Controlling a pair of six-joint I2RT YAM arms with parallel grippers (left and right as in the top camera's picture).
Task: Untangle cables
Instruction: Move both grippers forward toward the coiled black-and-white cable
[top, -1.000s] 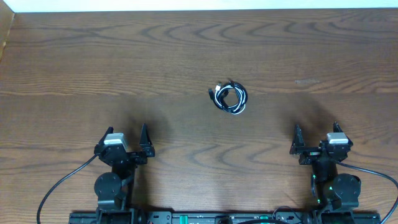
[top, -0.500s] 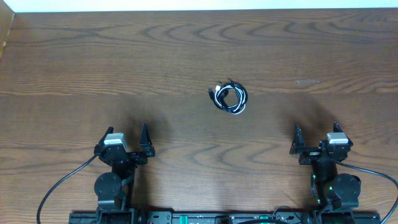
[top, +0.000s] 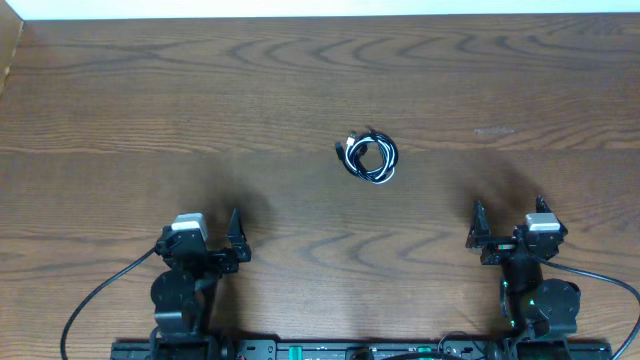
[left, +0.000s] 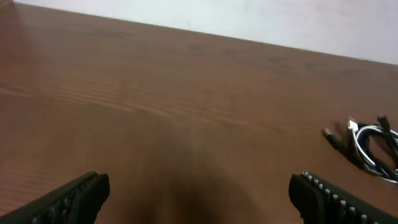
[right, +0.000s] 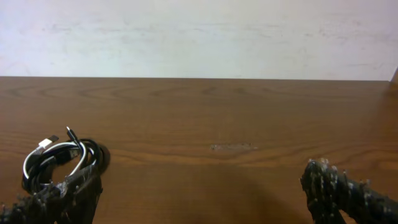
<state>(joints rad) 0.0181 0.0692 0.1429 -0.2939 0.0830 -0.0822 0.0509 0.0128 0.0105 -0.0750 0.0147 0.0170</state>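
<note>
The cables (top: 369, 155) lie in one small coiled tangle of black and white cords on the wooden table, a little right of centre. The tangle also shows at the right edge of the left wrist view (left: 368, 146) and at the lower left of the right wrist view (right: 60, 163). My left gripper (top: 207, 235) is open and empty near the front left of the table, well short of the tangle. My right gripper (top: 507, 222) is open and empty at the front right, also away from it.
The brown wooden table (top: 300, 90) runs back to a white wall edge. A faint pale scuff (top: 493, 131) marks the wood to the right of the tangle. Thick black arm cables (top: 95, 300) trail at the front edge.
My left arm has shifted slightly toward the front and turned a little. The cables and the right arm have not moved.
</note>
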